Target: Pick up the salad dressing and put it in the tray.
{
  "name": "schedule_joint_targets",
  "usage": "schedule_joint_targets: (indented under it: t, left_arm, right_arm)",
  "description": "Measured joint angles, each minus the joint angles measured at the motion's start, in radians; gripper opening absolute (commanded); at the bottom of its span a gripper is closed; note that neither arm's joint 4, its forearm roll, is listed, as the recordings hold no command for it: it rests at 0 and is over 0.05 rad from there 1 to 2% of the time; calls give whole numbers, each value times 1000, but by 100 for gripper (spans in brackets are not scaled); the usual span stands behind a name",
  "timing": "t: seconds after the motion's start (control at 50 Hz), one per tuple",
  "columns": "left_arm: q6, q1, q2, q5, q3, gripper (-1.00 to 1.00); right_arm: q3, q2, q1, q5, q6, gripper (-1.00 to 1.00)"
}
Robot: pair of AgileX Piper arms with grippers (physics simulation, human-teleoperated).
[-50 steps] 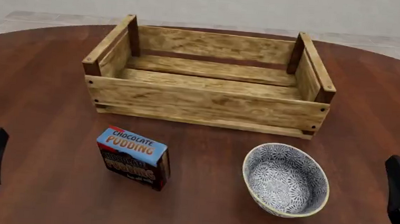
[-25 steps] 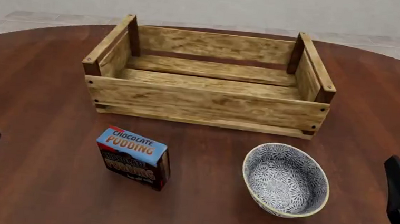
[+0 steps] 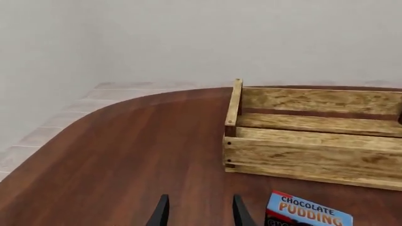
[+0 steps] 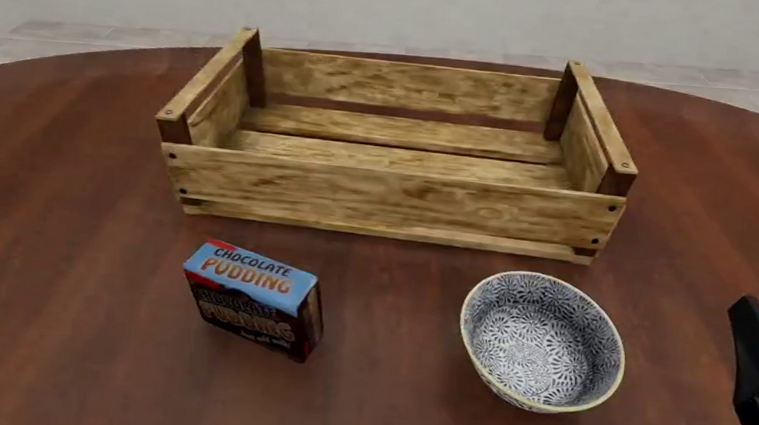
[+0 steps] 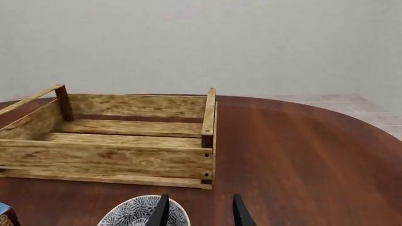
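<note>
Desk [image 4: 74,181]: round, dark red-brown wood. Curved far edge shows in all three views, pale tiled floor beyond it.

Tray [image 4: 398,154]: slatted wooden crate, far centre of the desk, long axis running left-right. Interior holds nothing. Top fully open; darker corner posts stand above the near wall.

Bowl [image 4: 542,339]: blue-white patterned, tilted, near right, in front of the tray's right half and apart from it.

Chocolate pudding box [image 4: 253,299]: upright, near left-centre, well apart from the bowl.

Salad dressing: not visible in any view. No slim white and green bottle on the desk, in the tray, or between either set of jaws. Its direction from the jaws, its long axis and the nearer arm cannot be told.

Right gripper [image 5: 197,217]: only the fingertips show in the right wrist view, jaws apart, nothing between them, the bowl rim just under the tips. In the front view the arm shows as a dark shape at the near right edge, level with the bowl.

Left gripper [image 3: 199,217]: out of the front view. In the left wrist view its tips are parted and bare, the pudding box just beside them, and they point toward the tray's left end.

Judgement: grasp not begun; the bottle must be found first. Open desk lies left of the box and right of the bowl.
</note>
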Motion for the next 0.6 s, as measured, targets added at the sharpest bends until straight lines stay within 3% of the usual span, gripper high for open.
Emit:
schedule_joint_targets:
  t: [0.6]
  left_arm:
    - [5, 160, -10, 137, -83, 100]
  right_arm:
    - [0, 11, 5, -6, -10, 100]
